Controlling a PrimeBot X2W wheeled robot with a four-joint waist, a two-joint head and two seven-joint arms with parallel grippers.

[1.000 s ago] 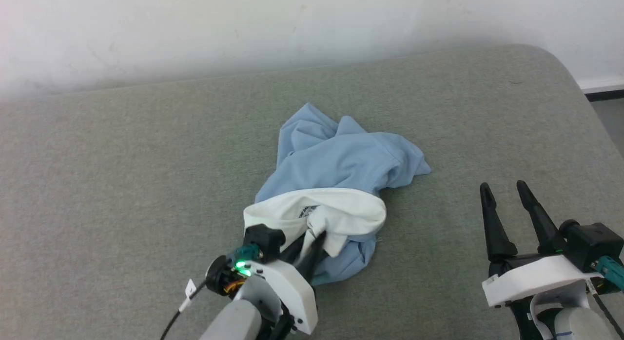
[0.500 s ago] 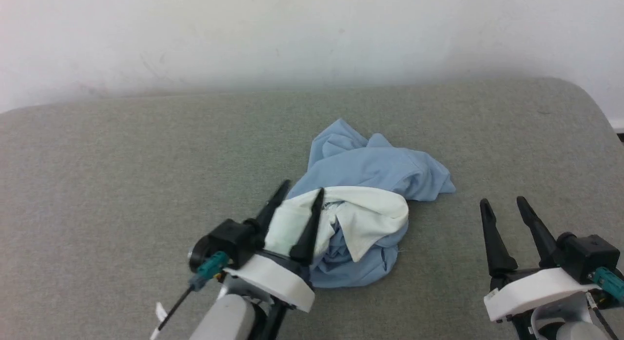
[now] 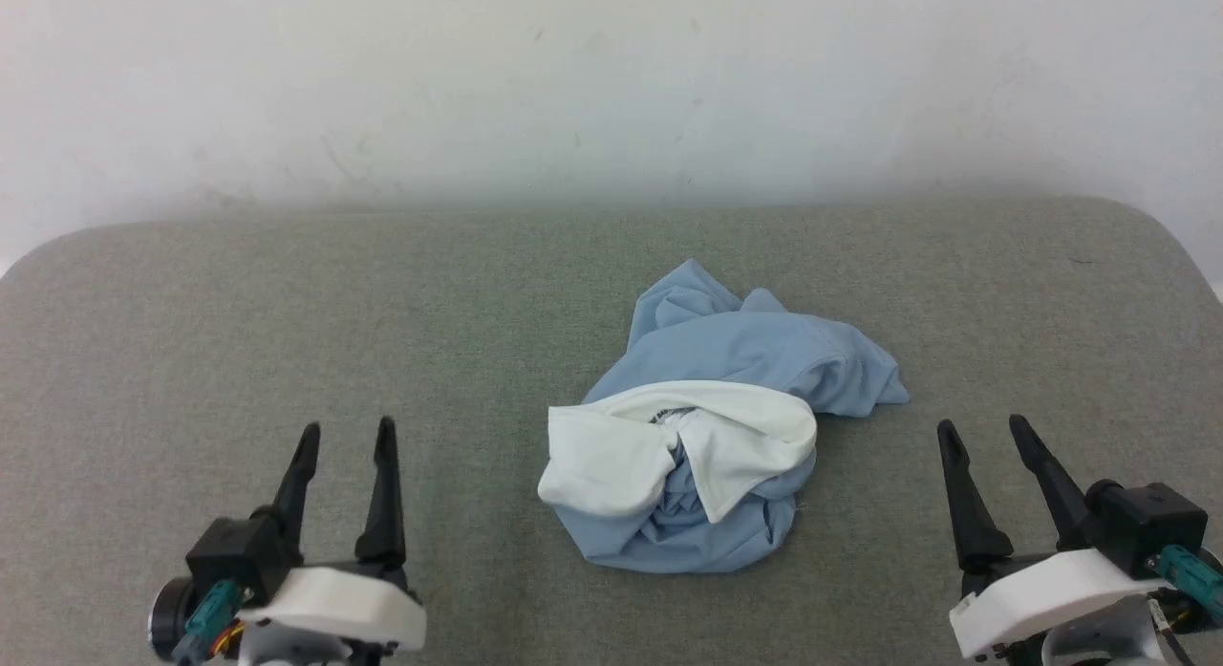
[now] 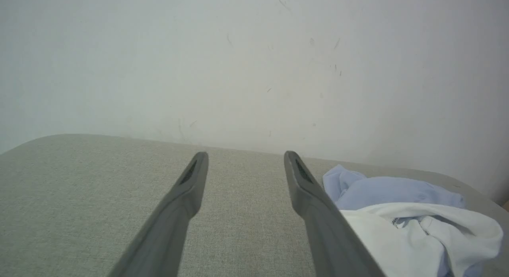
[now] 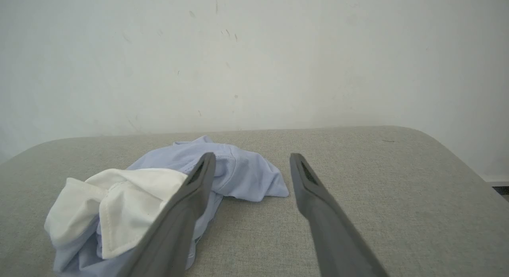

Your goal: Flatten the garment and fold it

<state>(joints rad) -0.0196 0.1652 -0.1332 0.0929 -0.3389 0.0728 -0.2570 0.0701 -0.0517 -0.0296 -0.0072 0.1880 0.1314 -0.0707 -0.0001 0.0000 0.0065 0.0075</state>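
The left hand (image 3: 348, 424), lower left, and the right hand (image 3: 982, 422), lower right, are being held spread, fingers up-frame, the garment (image 3: 755, 346) untouched between them.

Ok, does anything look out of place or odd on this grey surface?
The shirt lies crumpled in a heap, white collar flopped on top, not flattened. The left pincer and right pincer stand open, clear of it. No spill or damage.
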